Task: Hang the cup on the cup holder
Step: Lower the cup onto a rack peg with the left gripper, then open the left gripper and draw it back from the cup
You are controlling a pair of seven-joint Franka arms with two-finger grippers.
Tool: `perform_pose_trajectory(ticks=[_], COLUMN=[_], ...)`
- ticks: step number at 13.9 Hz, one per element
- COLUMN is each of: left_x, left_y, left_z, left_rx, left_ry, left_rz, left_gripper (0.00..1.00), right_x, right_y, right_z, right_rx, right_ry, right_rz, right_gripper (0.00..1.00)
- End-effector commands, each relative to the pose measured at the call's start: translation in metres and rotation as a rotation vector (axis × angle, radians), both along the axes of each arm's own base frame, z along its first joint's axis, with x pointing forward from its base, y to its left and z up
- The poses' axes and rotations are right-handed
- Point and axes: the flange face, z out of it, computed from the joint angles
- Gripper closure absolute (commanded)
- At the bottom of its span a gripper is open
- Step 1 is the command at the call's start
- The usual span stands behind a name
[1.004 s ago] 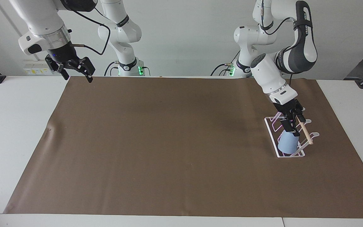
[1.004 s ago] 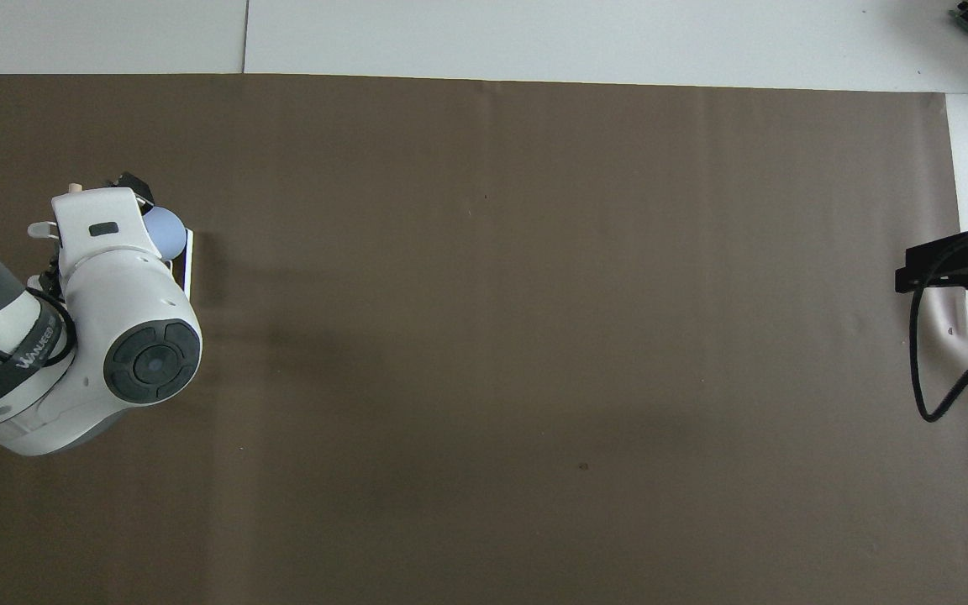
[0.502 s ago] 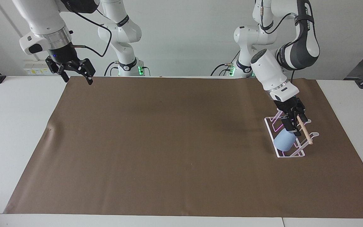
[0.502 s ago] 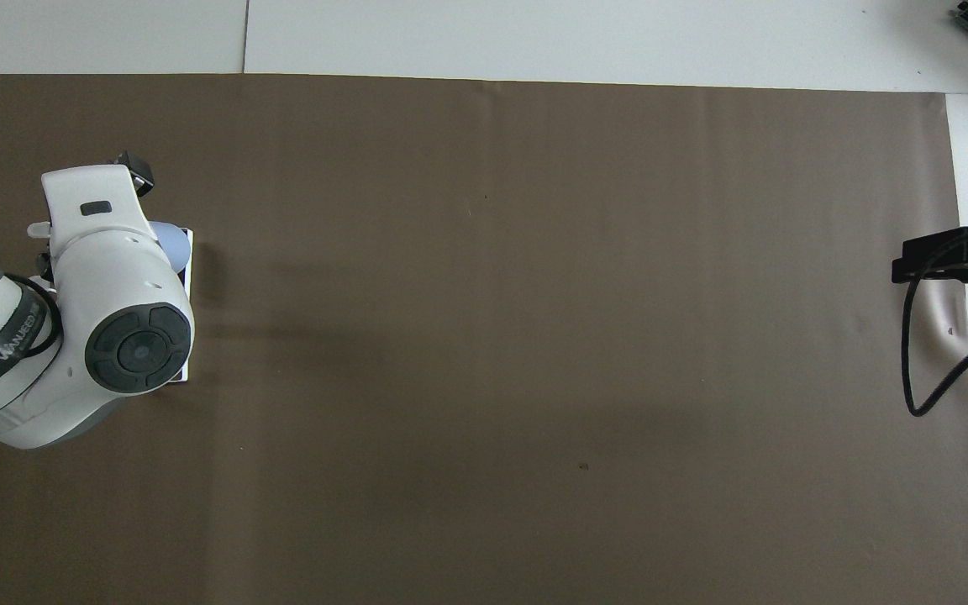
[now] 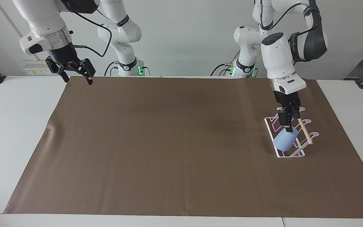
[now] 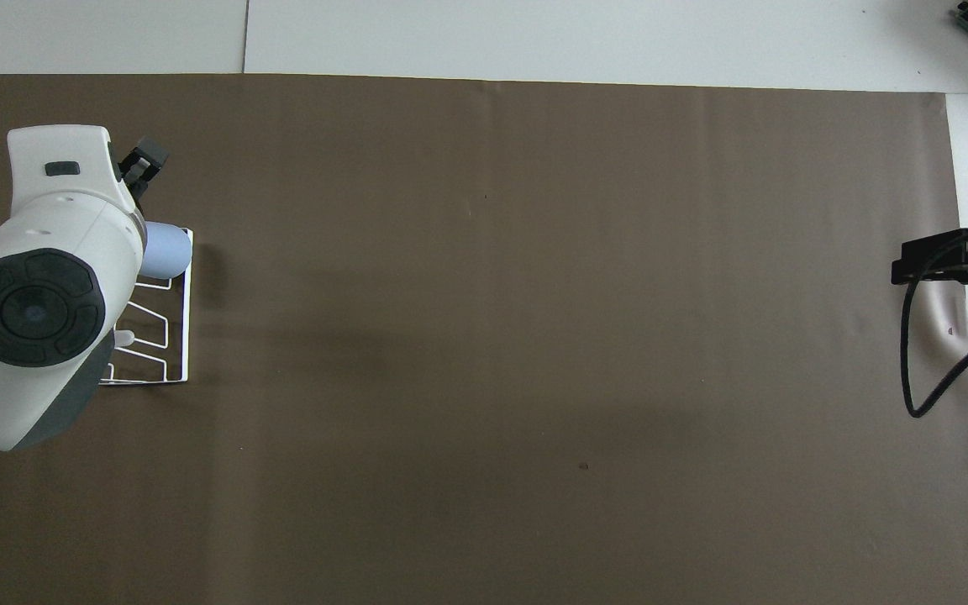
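Looking from the facing view first: light blue cup (image 5: 285, 140) tipped over a prong of the white wire cup holder (image 5: 290, 154), at the rack's end farthest from the robots. Left tool (image 5: 288, 121) just above the cup, fingers apart, gripping nothing. Right tool (image 5: 74, 70) waiting well apart from the cup holder, up over the brown mat's (image 5: 181, 148) corner at the right arm's end, fingers apart too.

Seen from overhead next: cup (image 6: 167, 249) peeking out beside the left arm, on the cup holder (image 6: 185, 319).

Probably light, stiff and smooth plastic, so a bit slippery. Best held gently around the side wall, near the closed bottom.
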Motion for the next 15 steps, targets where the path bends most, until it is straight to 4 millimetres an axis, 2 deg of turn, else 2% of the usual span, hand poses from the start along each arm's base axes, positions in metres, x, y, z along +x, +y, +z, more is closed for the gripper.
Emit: perform_pose_trajectory(ticks=[1,6,11,14,15], left_x=[-0.007,-0.024,-0.030,-0.037,-0.037], left_y=[0.004,0.040,0.080,0.082,0.081], left_z=[0.028,0.075,0.114,0.136,0.137], left_rx=[0.005,0.013,-0.032,-0.007,-0.019], left_ry=[0.137,0.441,0.559,0.618,0.641], left_rz=[-0.125,-0.521,-0.780,-0.898,-0.905], left_gripper=[0.00,0.00,0.00,0.00,0.00], right_x=[-0.005,-0.007,-0.007,-0.008,-0.008], right_y=[-0.001,0.002,0.000,-0.001,-0.001], right_z=[-0.001,-0.001,-0.004,-0.005,-0.005], right_rx=[-0.032,-0.011,-0.015,-0.015,-0.015], right_ry=[-0.005,-0.003,0.001,0.004,0.004], right_rz=[0.022,0.018,0.085,0.095,0.092], right_gripper=[0.00,0.00,0.00,0.00,0.00])
